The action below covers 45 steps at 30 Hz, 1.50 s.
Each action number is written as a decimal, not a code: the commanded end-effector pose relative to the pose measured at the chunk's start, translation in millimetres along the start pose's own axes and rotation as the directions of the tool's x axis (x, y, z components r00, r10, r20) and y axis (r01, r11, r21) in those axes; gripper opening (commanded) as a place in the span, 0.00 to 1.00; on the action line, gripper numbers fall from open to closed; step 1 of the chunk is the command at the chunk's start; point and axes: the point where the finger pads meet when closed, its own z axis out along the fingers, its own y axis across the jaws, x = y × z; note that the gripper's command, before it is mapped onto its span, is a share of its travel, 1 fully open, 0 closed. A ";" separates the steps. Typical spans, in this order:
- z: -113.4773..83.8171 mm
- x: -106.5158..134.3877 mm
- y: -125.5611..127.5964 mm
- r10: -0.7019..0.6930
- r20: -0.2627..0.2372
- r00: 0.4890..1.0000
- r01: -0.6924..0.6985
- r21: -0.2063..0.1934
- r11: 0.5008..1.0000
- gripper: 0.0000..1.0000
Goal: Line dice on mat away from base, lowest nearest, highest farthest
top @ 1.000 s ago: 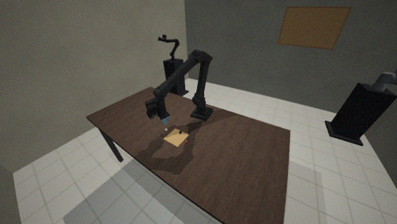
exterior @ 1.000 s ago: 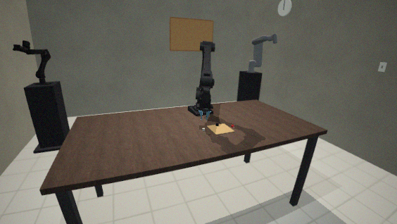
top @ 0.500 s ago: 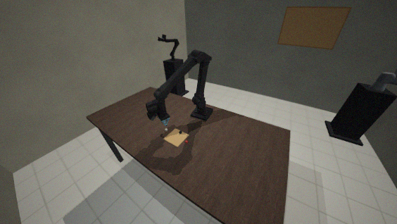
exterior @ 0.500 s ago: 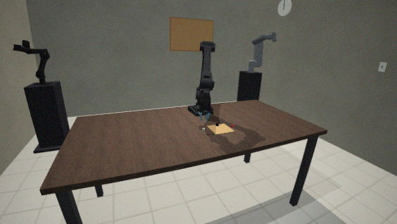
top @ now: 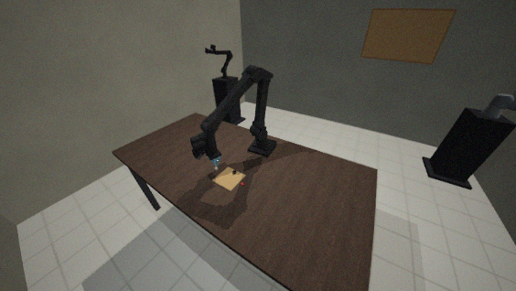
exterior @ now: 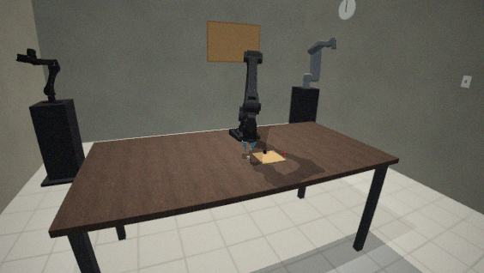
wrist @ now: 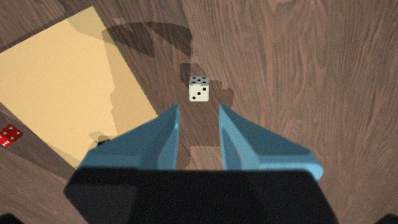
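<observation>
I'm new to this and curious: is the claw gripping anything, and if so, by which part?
Nothing is held; the white die lies outside the fingertips.

Shown are one table (top: 293, 206) (exterior: 206, 172), bearing one mat (top: 229, 179) (exterior: 270, 158) (wrist: 65, 85) and three dice: one white die (top: 216, 168) (exterior: 248, 158) (wrist: 199, 90), one red die (top: 242, 184) (exterior: 283, 153) (wrist: 10, 135) and one black die (top: 234, 172) (exterior: 264, 152). Three robot arms are visible, one mounted on the table and two on two black pedestals (top: 467, 142) (exterior: 57, 142). The walls carry one tan board (top: 407, 37) (exterior: 232, 40), one clock (exterior: 347, 9) and one switch plate (exterior: 466, 81).
</observation>
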 end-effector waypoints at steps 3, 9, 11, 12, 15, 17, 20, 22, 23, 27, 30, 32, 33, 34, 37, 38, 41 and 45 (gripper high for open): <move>7.6 -5.0 1.7 0.001 0.013 1.000 -0.001 0.002 1.000 0.30; 14.0 -4.9 2.0 0.000 0.013 1.000 0.000 0.002 1.000 0.30; 15.3 -5.1 1.6 0.001 0.013 1.000 -0.001 0.003 1.000 0.30; 14.9 -6.9 1.7 0.000 0.017 1.000 0.000 0.003 1.000 0.30; 15.6 -6.7 1.9 0.000 0.016 1.000 0.000 0.003 1.000 0.30; 17.4 -4.9 2.0 -0.001 0.012 1.000 0.001 0.002 1.000 0.30; 18.1 -4.7 1.8 0.000 0.012 1.000 0.000 0.003 1.000 0.30; 18.3 -4.2 1.8 0.000 0.010 1.000 0.000 0.003 1.000 0.30; 18.4 -4.3 1.8 0.000 0.010 1.000 0.000 0.003 1.000 0.30; 18.0 -4.5 1.8 0.000 0.012 1.000 0.000 0.003 1.000 0.30; 18.0 -4.5 1.8 0.000 0.012 1.000 0.000 0.003 1.000 0.30; 18.0 -4.5 1.8 0.000 0.012 1.000 0.000 0.003 1.000 0.30; 18.0 -4.5 1.8 0.000 0.012 1.000 0.000 0.003 1.000 0.30; 18.0 -4.5 1.8 0.000 0.012 1.000 0.000 0.003 1.000 0.30; 18.0 -4.5 1.8 0.000 0.012 1.000 0.000 0.003 1.000 0.30; 18.0 -4.5 1.8 0.000 0.012 1.000 0.000 0.003 1.000 0.30; 18.0 -4.5 1.8 0.000 0.012 1.000 0.000 0.003 1.000 0.30; 18.0 -4.5 1.8 0.000 0.012 1.000 0.000 0.003 1.000 0.30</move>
